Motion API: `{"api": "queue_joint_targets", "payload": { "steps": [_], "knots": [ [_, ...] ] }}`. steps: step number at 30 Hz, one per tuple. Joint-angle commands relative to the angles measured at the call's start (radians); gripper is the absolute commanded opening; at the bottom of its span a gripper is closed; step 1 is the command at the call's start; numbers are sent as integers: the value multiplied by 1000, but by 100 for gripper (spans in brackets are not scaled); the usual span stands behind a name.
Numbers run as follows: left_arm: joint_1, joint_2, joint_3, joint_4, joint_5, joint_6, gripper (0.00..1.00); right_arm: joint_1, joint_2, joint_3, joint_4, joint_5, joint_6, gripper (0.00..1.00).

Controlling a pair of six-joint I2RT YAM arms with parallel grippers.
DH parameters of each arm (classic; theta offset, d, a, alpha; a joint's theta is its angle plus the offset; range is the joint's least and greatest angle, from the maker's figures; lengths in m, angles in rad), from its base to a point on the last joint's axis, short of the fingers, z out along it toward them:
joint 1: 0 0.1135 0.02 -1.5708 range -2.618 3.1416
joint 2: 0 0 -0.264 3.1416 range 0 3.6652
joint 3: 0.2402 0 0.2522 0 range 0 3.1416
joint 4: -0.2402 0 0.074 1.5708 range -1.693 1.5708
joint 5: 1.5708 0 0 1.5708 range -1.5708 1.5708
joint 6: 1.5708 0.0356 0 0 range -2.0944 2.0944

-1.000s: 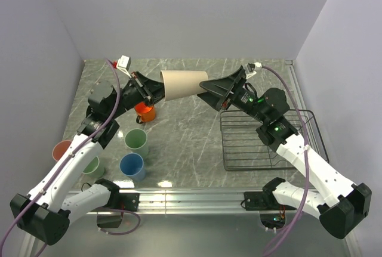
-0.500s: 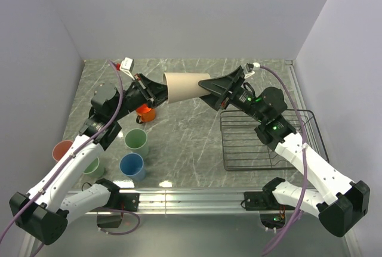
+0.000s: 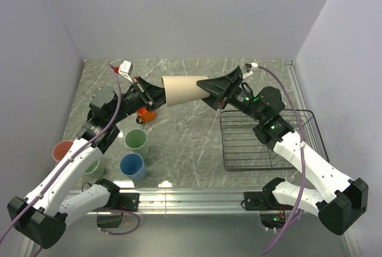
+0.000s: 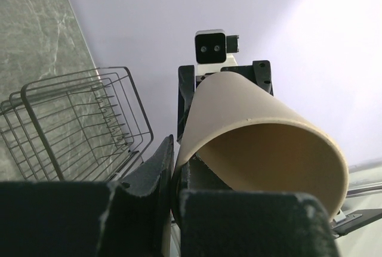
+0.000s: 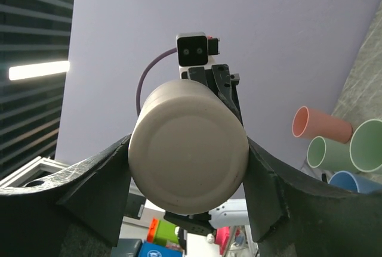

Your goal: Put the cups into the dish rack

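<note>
Overhead view: grey marble-look table (image 3: 191, 141) w/ 2 robot arms bolted at the near edge.

Nearest the bases, on the left, are a blue cup (image 3: 132, 165), a salmon cup (image 3: 62, 149) and a pale green cup (image 3: 94, 167) partly hidden under the left arm. Just behind stands a 2nd pale green cup (image 3: 136, 141). All 4 stand mouth-up.

On the right, the dish rack (image 3: 225, 149) sits on the table w/ no cup in it.

Farther back, an orange mug (image 3: 145, 113) stands below the left arm's wrist.

Beyond that, in mid-air btwn the arms, a beige cup (image 3: 185, 89) lies on its side, wide mouth to the left. The left gripper (image 3: 156, 93) is pinched on the rim (the left wrist view shows the cup wall caught there). The right gripper (image 3: 209, 87) straddles the narrow base end, fingers (image 5: 101, 179) against both sides, so it looks clamped too.

Judgement: a hand-over, early in the job. 0 of 6 cups are loaded, 1 is in the air, 5 wait on the table.
</note>
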Motion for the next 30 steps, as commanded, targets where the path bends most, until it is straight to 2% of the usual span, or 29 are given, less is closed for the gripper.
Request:
{"api": "queue_joint_targets", "payload": {
  "steps": [1,2,3,4,7,8,10,15,17,18,21,22,24,30],
  "knots": [
    [-8,-19,0,-18,44,38,0,2,3,30,65,32,-19,23],
    [-8,-13,18,-37,50,49,1,2,-2,44,35,38,-31,17],
    [-8,-7,34,-66,49,81,5,-1,-11,56,6,41,-65,2],
    [-8,5,51,-149,41,103,15,-1,-17,90,-33,45,-88,0],
    [-8,10,109,-273,0,198,33,-18,-37,144,-197,73,-186,0],
    [-8,10,124,-350,-14,219,36,-27,-48,173,-267,79,-228,0],
    [-8,4,129,-406,-49,270,41,-55,-60,202,-335,93,-262,0],
    [-8,-11,118,-562,-120,345,61,-252,-120,224,-519,61,-343,0],
    [-8,-27,114,-601,-144,362,65,-314,-137,266,-657,68,-427,0],
    [-8,-31,112,-633,-155,379,70,-370,-138,289,-715,84,-465,0],
    [-7,-63,98,-670,-181,399,79,-424,-103,423,-1002,257,-622,0],
    [-8,-69,92,-676,-186,400,80,-433,-90,478,-1121,368,-651,0],
    [-7,-88,74,-681,-183,405,84,-472,-51,513,-1209,456,-706,0],
    [-8,-122,43,-715,-161,423,84,-633,58,590,-1427,696,-771,0]
  ]
}}
